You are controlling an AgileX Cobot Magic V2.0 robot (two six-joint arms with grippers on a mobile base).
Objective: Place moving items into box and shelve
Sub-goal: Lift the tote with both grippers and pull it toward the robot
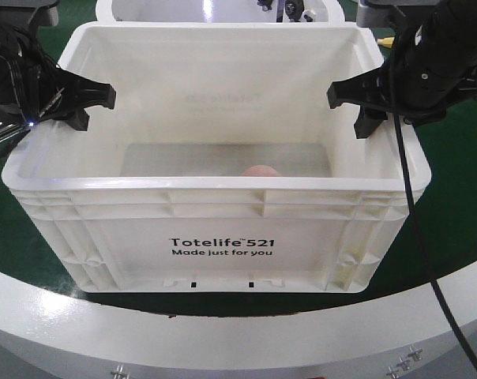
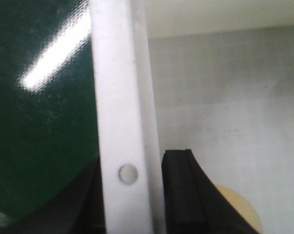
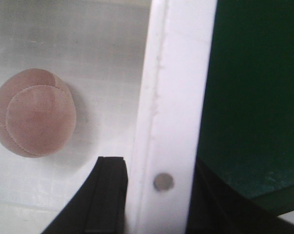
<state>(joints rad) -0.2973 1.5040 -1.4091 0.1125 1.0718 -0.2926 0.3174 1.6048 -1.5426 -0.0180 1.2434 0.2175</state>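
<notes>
The box (image 1: 223, 245) is a large white crate with black "Totelife 521" print, standing in the middle of the front view. A pinkish-tan ball (image 1: 261, 170) with a stitched seam (image 3: 34, 113) lies on its floor. A pale cream ball (image 2: 239, 209) lies inside near the left wall. My left gripper (image 1: 90, 108) straddles the left rim (image 2: 120, 97), one finger inside and one outside, shut on it (image 2: 130, 195). My right gripper (image 1: 353, 109) clamps the right rim (image 3: 174, 97) the same way (image 3: 159, 200).
The crate rests on a dark green surface (image 1: 452, 197) ringed in front by a curved white ledge (image 1: 223, 332). Another white container (image 1: 144, 9) stands behind the crate. A black cable (image 1: 412, 229) hangs from the right arm past the crate's right side.
</notes>
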